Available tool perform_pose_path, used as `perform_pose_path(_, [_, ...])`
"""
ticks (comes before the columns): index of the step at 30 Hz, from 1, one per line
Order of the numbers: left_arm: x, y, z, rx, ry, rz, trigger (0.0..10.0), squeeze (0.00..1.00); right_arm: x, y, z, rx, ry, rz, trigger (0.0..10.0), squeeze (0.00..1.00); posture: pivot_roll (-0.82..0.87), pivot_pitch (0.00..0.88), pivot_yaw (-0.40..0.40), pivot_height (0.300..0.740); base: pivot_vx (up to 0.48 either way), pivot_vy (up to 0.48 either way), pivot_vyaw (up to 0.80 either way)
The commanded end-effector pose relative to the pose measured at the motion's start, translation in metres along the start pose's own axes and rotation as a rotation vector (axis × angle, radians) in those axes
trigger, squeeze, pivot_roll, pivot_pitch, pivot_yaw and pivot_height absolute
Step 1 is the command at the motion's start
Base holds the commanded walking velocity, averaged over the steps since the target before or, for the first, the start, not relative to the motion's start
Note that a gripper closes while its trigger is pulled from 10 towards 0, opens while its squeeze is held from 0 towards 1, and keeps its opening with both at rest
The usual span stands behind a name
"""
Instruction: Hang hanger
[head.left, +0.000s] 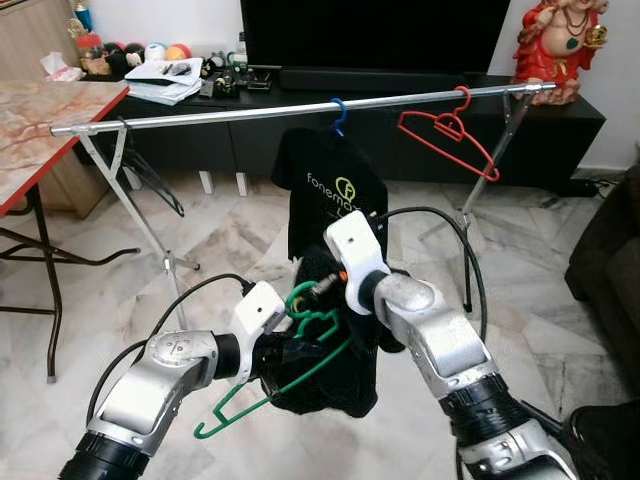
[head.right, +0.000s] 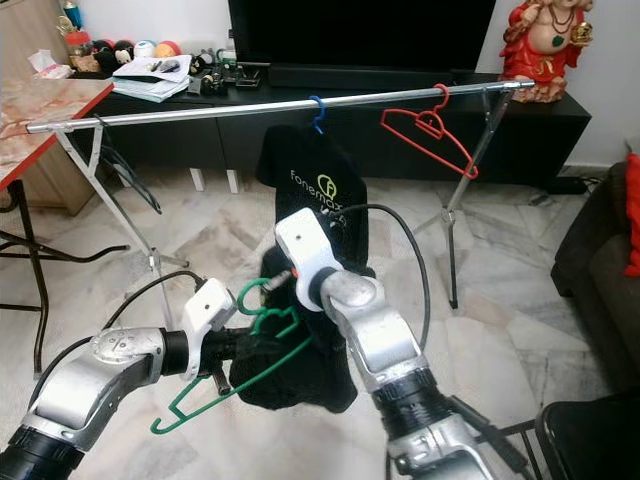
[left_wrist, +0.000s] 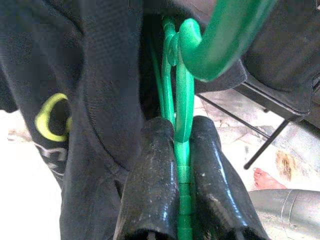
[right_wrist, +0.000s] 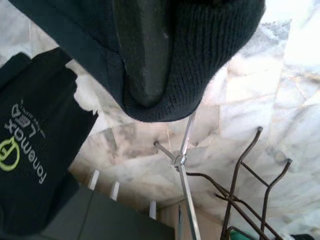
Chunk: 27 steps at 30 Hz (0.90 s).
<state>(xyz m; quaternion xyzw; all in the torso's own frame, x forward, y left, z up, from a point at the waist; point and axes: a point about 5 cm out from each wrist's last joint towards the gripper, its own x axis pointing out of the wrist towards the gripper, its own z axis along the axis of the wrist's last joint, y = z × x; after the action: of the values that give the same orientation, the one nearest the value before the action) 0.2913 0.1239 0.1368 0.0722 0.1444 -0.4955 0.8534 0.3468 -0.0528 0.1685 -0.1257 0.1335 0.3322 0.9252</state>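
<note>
My left gripper (left_wrist: 182, 125) is shut on the neck of a green hanger (head.left: 298, 295), low in front of me. Its hook curls upward and one arm slants down to the left. A black garment (head.left: 330, 385) is hanging from my right gripper. My right gripper (head.left: 322, 280) is pushed into the garment's top, and its ribbed collar wraps one finger (right_wrist: 145, 55). The other finger is hidden by cloth. Beyond, a silver rail (head.left: 230, 113) carries a black printed T-shirt (head.left: 335, 190) on a blue hanger (head.left: 338, 110) and a bare red hanger (head.left: 450, 135).
The rail stands on folding legs (head.left: 140, 220) on a marble floor. A marble-topped table (head.left: 40, 115) is at the left, a black TV console (head.left: 420, 120) behind, and a dark sofa (head.left: 610, 260) at the right. A person's foot (left_wrist: 262, 177) is on the floor.
</note>
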Motion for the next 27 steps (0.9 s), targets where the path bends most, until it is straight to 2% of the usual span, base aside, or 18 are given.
perform_pose_path(1, [0.001,-0.001,0.005,0.028,-0.015,-0.010,10.0,0.00,-0.002,0.009,0.012,-0.020,-0.054,0.057,10.0,0.00,0.02,0.087,-0.007,0.740,0.000,0.000,0.00])
perform_pose_path(2, [0.000,-0.001,0.005,0.028,-0.016,-0.010,10.0,0.00,-0.003,0.017,0.015,-0.057,-0.067,0.112,10.0,0.00,0.02,0.088,-0.007,0.740,0.000,0.000,0.00])
perform_pose_path(5, [0.001,-0.002,0.005,0.026,-0.015,-0.015,10.0,0.00,-0.004,0.025,0.014,-0.134,-0.061,0.157,10.0,0.00,0.02,0.089,-0.006,0.740,0.000,0.000,0.00])
perform_pose_path(7, [0.002,-0.003,0.005,0.025,-0.016,-0.020,10.0,0.00,-0.003,0.024,0.010,-0.177,-0.043,0.143,10.0,0.00,0.02,0.092,-0.006,0.740,0.000,0.000,0.00])
perform_pose_path(18, [0.003,-0.005,0.004,0.022,-0.015,-0.028,10.0,0.00,-0.008,0.021,0.013,-0.256,-0.027,0.161,10.0,0.00,0.01,0.096,-0.008,0.740,0.000,0.000,0.00])
perform_pose_path(19, [0.004,-0.005,0.004,0.021,-0.015,-0.028,10.0,0.00,-0.008,0.021,0.011,-0.274,-0.017,0.159,10.0,0.22,0.01,0.096,-0.008,0.740,0.000,0.000,0.00])
perform_pose_path(20, [0.004,-0.005,0.004,0.021,-0.016,-0.028,10.0,0.00,-0.008,0.020,0.010,-0.281,-0.011,0.155,10.0,0.36,0.01,0.096,-0.008,0.740,0.000,0.000,0.00])
perform_pose_path(21, [0.004,-0.005,0.004,0.022,-0.017,-0.029,10.0,0.00,-0.008,0.020,0.009,-0.284,-0.009,0.153,10.0,0.79,0.01,0.096,-0.008,0.740,0.000,0.000,0.00])
perform_pose_path(22, [0.004,-0.005,0.004,0.023,-0.018,-0.028,10.0,0.00,-0.008,0.020,0.009,-0.285,-0.007,0.151,10.0,1.00,0.01,0.096,-0.009,0.740,0.000,0.000,0.00])
perform_pose_path(27, [0.003,-0.004,0.004,0.023,-0.018,-0.024,10.0,0.00,-0.009,0.018,0.012,-0.287,-0.016,0.146,10.0,1.00,0.01,0.097,-0.009,0.740,0.000,0.000,0.00])
